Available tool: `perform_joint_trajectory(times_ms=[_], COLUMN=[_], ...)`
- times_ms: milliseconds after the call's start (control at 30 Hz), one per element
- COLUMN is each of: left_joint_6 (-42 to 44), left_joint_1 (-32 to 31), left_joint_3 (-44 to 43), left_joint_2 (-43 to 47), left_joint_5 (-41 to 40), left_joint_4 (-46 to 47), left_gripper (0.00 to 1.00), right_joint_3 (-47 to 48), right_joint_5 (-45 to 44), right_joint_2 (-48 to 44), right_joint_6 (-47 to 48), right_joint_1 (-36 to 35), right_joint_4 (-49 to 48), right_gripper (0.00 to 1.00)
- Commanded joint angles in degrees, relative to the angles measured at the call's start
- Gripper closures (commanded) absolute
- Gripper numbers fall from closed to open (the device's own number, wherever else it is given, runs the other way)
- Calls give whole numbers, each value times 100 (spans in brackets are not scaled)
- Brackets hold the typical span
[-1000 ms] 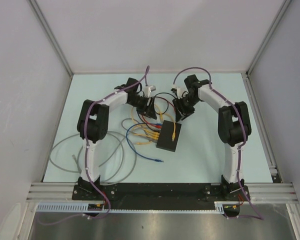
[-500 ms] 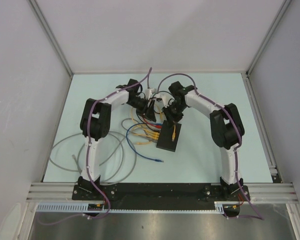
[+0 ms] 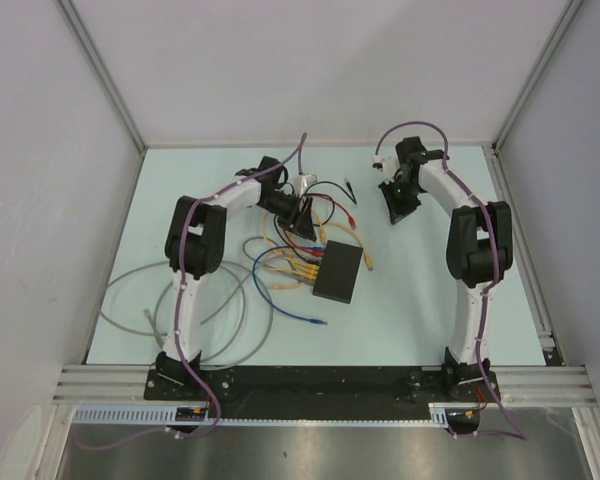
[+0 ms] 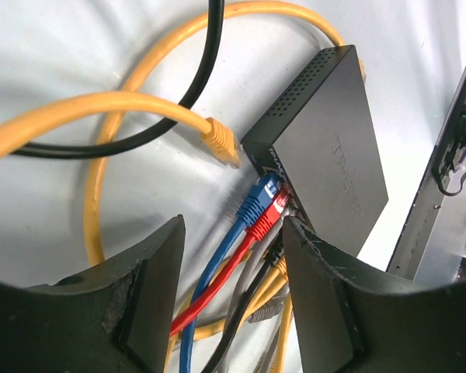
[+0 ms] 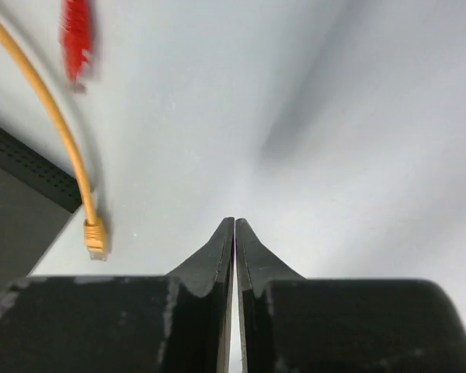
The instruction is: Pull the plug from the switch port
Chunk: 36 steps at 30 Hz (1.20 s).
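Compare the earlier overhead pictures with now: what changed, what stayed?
The right gripper swung away from the flat black switch box toward the far right, now shut and empty. The loose yellow cable plug came off the box's top and lies beside it. The left gripper and box stayed.

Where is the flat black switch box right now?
Top view: the flat black switch box lies mid-table between the arms, nearer the left gripper, with a loose yellow plug at its right edge.

Light: bright, even, diffuse in all views.
Shadows: soft, pale, under the yellow cable [image 4: 101,103] on the table [image 4: 54,47]; broad grey band in right wrist view.
Blur: red plug [image 5: 75,35] smeared.
Sheen: faint, on black box [image 4: 334,148] lid.
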<state>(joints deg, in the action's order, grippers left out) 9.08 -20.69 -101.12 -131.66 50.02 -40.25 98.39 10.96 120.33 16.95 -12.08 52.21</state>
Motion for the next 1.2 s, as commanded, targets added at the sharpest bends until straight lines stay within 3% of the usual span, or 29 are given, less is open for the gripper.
perform_joint_trajectory(times_ms=[0, 133, 300, 500, 800, 1167], left_joint_6=[50, -29, -29, -12, -275, -223], left_joint_1=[-84, -120, -155, -278, -295, -331], left_joint_3=[-329, -373, -400, -408, -733, -496], left_joint_2=[-194, -290, -422, -563, -914, -783], left_joint_5=[412, 412, 587, 807, 1229, 993], left_joint_4=[35, 61, 8, -97, -132, -115], left_gripper=[42, 44, 49, 55, 55, 59], right_joint_3=[664, 392, 58, -364, -637, -777], right_joint_5=[729, 1258, 1487, 1619, 1646, 1628], right_joint_2=[-255, -458, -309, -230, -80, -80], right_joint_6=[317, 458, 424, 221, 98, 98], right_joint_1=[-749, -1454, -1860, -1851, -1605, -1622], right_joint_4=[202, 45, 114, 62, 62, -26], right_gripper=[90, 91, 99, 100, 100, 100])
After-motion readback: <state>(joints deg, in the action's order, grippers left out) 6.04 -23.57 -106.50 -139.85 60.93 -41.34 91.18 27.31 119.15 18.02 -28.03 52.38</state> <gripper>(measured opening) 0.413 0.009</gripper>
